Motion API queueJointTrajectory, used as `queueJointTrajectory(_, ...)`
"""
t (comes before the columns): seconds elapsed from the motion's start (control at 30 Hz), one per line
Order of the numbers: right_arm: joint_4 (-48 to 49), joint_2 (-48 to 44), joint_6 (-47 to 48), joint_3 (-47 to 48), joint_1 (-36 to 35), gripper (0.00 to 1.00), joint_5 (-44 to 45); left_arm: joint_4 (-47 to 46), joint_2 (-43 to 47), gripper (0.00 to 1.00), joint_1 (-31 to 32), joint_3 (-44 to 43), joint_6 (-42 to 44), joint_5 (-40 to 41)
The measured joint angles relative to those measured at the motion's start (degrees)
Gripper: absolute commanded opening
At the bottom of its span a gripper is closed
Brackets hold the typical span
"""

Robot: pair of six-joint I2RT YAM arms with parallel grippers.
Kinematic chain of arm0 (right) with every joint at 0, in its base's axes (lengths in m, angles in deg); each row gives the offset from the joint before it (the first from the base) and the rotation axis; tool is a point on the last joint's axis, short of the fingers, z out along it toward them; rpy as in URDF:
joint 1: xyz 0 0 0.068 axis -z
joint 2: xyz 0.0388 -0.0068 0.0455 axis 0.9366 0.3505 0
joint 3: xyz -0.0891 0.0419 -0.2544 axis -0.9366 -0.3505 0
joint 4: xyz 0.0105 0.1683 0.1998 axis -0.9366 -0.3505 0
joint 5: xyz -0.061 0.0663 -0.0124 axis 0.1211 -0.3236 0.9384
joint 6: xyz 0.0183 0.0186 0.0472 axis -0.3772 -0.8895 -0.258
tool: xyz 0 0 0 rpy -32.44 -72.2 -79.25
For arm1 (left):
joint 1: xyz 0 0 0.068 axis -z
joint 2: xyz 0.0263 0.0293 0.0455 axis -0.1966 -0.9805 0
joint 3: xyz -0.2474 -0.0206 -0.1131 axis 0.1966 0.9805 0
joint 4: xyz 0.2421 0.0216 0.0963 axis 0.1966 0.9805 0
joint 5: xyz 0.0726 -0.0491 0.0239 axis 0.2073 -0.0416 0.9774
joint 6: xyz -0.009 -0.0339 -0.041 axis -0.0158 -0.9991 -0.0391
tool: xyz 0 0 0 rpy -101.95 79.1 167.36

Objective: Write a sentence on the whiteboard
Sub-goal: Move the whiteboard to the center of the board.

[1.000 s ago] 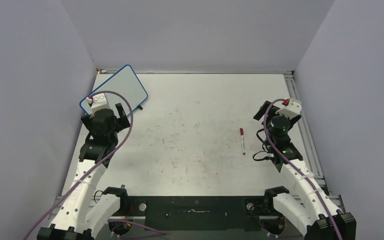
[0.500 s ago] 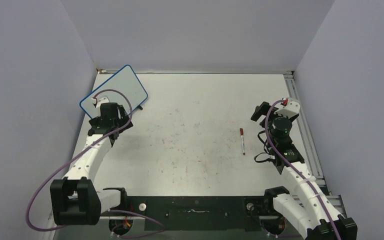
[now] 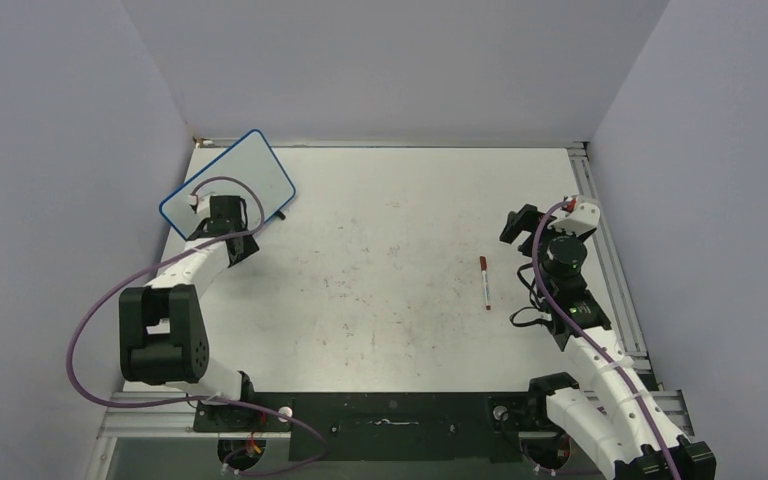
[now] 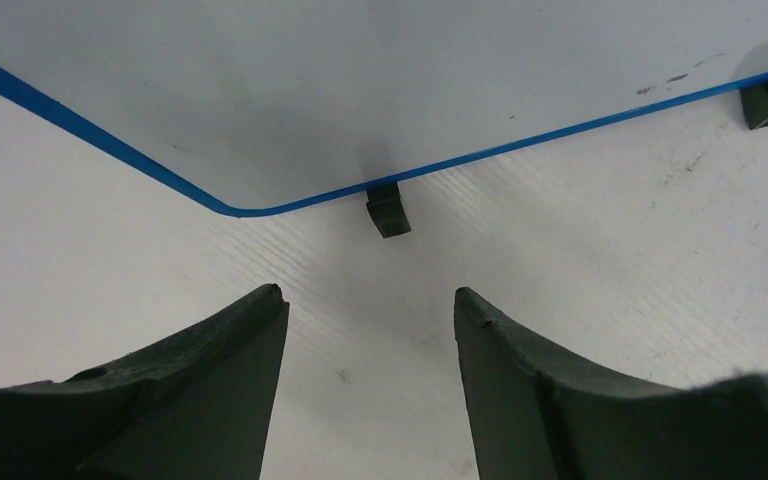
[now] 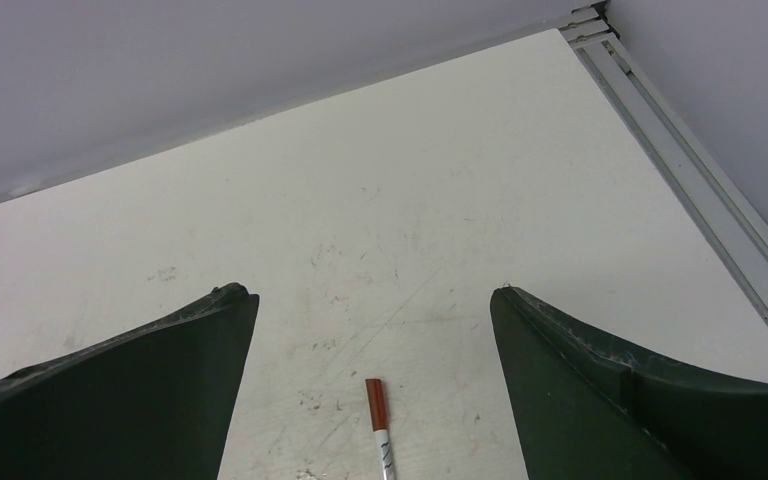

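The whiteboard (image 3: 228, 180) sits at the far-left corner of the table (image 3: 390, 330), with its long axis running diagonally from near-left to far-right. Its face shows no lettering. The left gripper (image 4: 370, 295) is the nearer one. It is just short of the board's near blue edge, directly facing a black foot (image 4: 388, 210), with its jaws apart and holding nothing. Nothing lies between it and the board. The red-capped marker (image 3: 485, 281) lies well apart on the right side, just ahead of the right gripper (image 5: 375, 290), which is spread wide and empty.

Top view high, looking down, wrist views low, close, sharing tabletop (image 3: 390, 300)
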Motion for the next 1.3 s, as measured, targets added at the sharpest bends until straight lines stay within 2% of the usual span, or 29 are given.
queueJointTrajectory(0.1,-0.02,0.00,0.00,0.00,0.00,0.90,-0.20,-0.63,-1.97,0.47,-0.31,-0.46,0.11,0.26)
queueJointTrajectory(0.3,-0.02,0.07,-0.02,0.00,0.00,0.90,-0.44,-2.03,-5.35,0.47,-0.94,-1.49,0.17,0.11)
queueJointTrajectory(0.67,0.00,0.31,0.00,0.00,0.00,0.90,-0.63,-3.21,-8.31,0.36,-1.60,-2.12,0.35,-0.09)
queueJointTrajectory(1.07,0.02,0.48,0.00,0.00,0.00,0.90,-0.85,-3.78,-10.60,0.35,-2.64,-2.80,0.39,-1.36)
queueJointTrajectory(1.3,0.04,0.48,0.00,0.00,0.00,0.90,-0.87,-4.04,-11.34,0.28,-2.71,-3.26,0.63,-1.57)
